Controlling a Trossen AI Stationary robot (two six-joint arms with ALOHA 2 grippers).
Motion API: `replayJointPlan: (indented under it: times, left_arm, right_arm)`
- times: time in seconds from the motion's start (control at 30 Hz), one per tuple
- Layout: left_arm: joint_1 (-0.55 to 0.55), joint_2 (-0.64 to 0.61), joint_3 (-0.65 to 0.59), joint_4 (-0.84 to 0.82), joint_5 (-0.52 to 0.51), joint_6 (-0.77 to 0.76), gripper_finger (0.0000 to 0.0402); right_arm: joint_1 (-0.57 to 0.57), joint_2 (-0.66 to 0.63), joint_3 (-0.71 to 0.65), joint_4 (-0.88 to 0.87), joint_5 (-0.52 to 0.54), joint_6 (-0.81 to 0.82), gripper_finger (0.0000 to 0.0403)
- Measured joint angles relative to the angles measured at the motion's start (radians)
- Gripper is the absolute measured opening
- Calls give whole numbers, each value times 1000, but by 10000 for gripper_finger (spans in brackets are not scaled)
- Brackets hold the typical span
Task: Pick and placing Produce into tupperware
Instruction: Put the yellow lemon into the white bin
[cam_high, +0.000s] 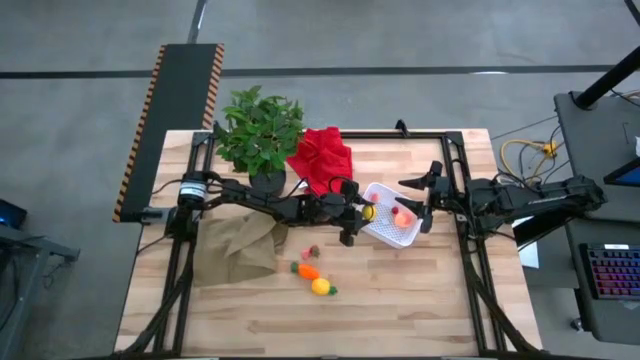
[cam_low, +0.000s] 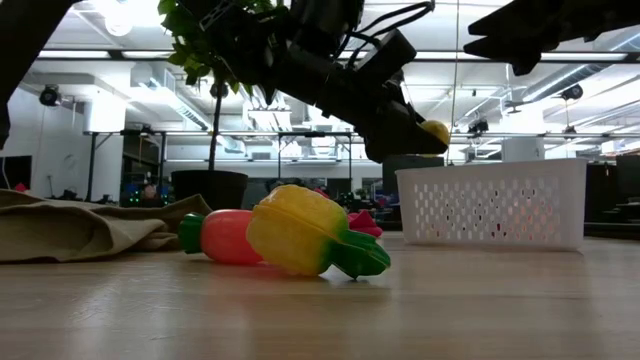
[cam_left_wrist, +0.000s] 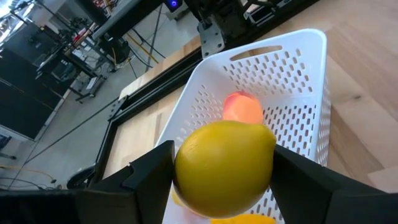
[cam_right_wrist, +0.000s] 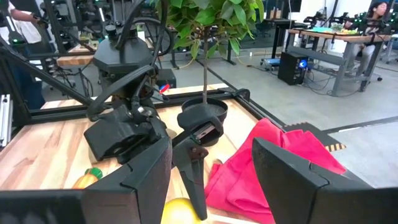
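My left gripper (cam_high: 362, 215) is shut on a yellow toy lemon (cam_left_wrist: 224, 165) over the left end of the white mesh tupperware (cam_high: 385, 232). A pink-orange fruit (cam_left_wrist: 241, 109) lies on the tupperware's base. My right gripper (cam_high: 424, 197) is open and empty above the tupperware's right end. Three more produce pieces lie on the table nearer the front: a small red one (cam_high: 312, 251), an orange one (cam_high: 307, 270) and a yellow one with a green tip (cam_high: 321, 287). The low view shows the yellow one (cam_low: 300, 230) close up. My left gripper pinches the lemon between its two fingers, one on each opposite side (cam_left_wrist: 183, 168). The fingers (cam_left_wrist: 152, 177) come slanting down from the table's left. The lemon (cam_low: 434, 131) is lifted clear, above the tupperware's rim (cam_low: 490, 172).
A potted green plant (cam_high: 260, 135) stands at the far left of centre, a red cloth (cam_high: 322, 155) beside it. A tan cloth (cam_high: 235, 245) lies under my left arm. Black frame rails (cam_high: 470, 270) run along the table's sides.
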Motion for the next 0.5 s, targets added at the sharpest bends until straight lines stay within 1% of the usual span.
replayJointPlan:
  times: [0.13,0.27,0.5]
  left_arm:
    - [0,0,0,-4,1,-5,227]
    - [2,0,0,-7,2,-42,227]
    - [4,0,0,-8,2,-46,227]
  right_arm:
    - [0,0,0,0,0,-2,215]
    - [0,0,0,0,-4,-2,215]
    - [0,0,0,-2,-5,-1,215]
